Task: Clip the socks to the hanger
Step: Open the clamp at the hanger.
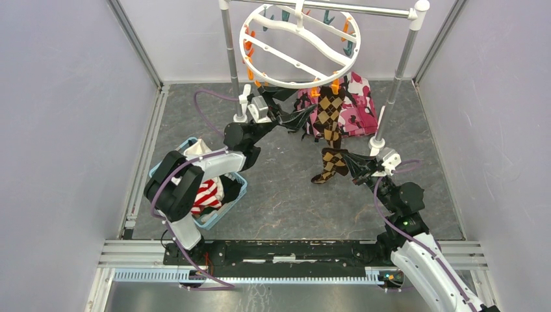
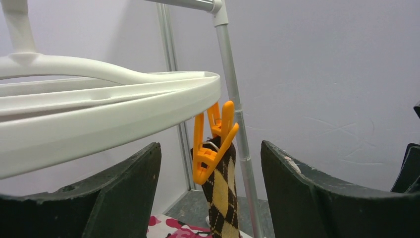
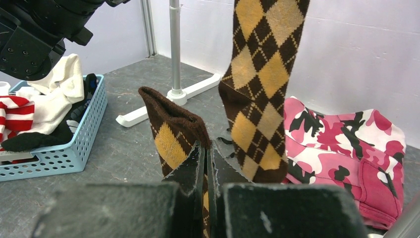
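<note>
Right wrist: brown-and-gold argyle sock (image 3: pixel 262 74)

Robotics lab test cell: plain lilac panels (image 1: pixel 65 97) in aluminium framing enclosed a grey stone-patterned table (image 1: pixel 286 208); a cabled left arm (image 1: pixel 195 172) and right arm (image 1: pixel 416 250) were bolted to a base bar (image 1: pixel 286 250) at its near edge; a metal clothes rail (image 1: pixel 406 57) stood just beyond the left tool (image 1: pixel 302 119).

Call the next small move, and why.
Probably open the left gripper wider. The sock already hangs from the orange pin on the hanger. The left gripper stands open and clear of it, while the right is shut on a second sock, near its cuff.
</note>
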Tool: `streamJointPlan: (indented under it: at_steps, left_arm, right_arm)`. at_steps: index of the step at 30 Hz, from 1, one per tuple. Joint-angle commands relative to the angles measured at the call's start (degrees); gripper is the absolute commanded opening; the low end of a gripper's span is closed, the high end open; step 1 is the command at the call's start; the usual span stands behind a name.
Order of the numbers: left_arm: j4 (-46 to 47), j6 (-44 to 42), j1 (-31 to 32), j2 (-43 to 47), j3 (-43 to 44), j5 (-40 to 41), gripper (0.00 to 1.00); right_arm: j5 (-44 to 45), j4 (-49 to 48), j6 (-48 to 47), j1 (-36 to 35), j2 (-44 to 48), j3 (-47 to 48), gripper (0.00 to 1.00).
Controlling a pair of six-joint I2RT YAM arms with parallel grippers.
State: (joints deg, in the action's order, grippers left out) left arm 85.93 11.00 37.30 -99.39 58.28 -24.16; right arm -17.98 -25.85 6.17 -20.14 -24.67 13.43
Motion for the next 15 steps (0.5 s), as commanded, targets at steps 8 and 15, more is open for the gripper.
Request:
streamJointPlan:
  at_steps: [8,15]
  left_arm:
    - [13.61,-3.28,1.59,1.58,-1.23,2.47,0.81]
    - [13.55,-6.32,3.44,1.28,-1.94,5.75,0.87]
  right_arm:
    - [-0.39,-2.54,-0.02,0.06,1.09,-0.25,0.00]
    - [-0.39,-2.32,-0.02,0.10,1.44,-0.31,0.00]
